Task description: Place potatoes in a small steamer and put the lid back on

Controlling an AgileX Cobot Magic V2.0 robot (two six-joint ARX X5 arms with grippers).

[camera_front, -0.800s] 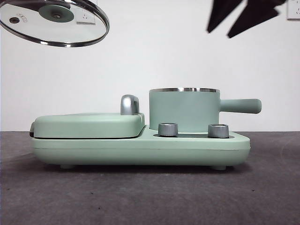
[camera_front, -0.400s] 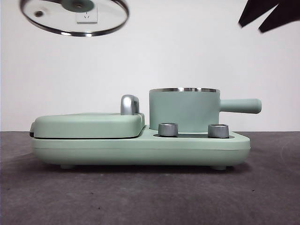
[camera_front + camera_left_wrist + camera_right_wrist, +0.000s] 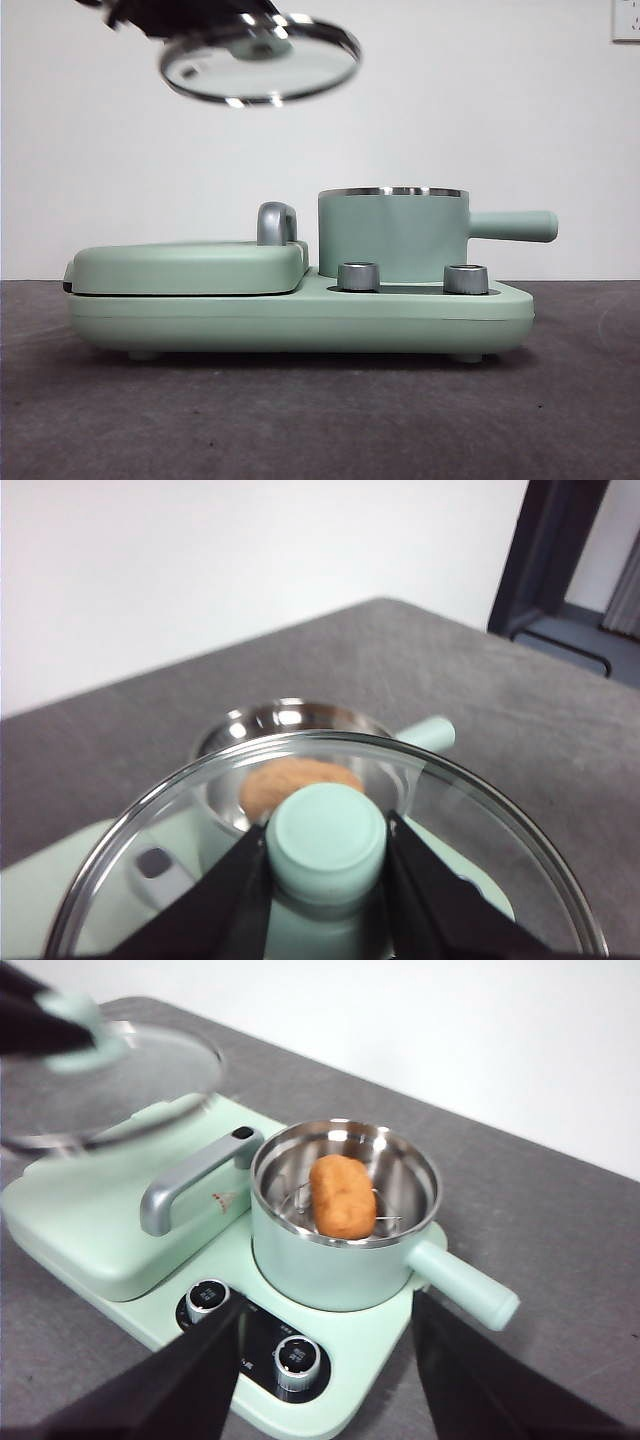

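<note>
My left gripper (image 3: 326, 830) is shut on the mint-green knob of the clear glass lid (image 3: 470, 820). In the front view it holds the lid (image 3: 260, 62) tilted in the air, high above the griddle and left of the steamer (image 3: 393, 236). The orange-brown potato (image 3: 342, 1196) lies on a rack inside the open steamer (image 3: 330, 1260); through the lid glass it also shows in the left wrist view (image 3: 300, 778). My right gripper (image 3: 325, 1360) is open and empty, above the front of the appliance. It is out of the front view.
The steamer stands on a mint-green base (image 3: 300, 315) with two silver dials (image 3: 359, 276). A flat hinged griddle (image 3: 190, 266) with a silver handle (image 3: 190, 1182) lies left of it. The steamer's side handle (image 3: 512, 226) points right. A grey tabletop lies all around.
The left gripper has carried the lid rightward and slightly lower, nearer the steamer. The right arm's dark tip has left the front view at the top right.
</note>
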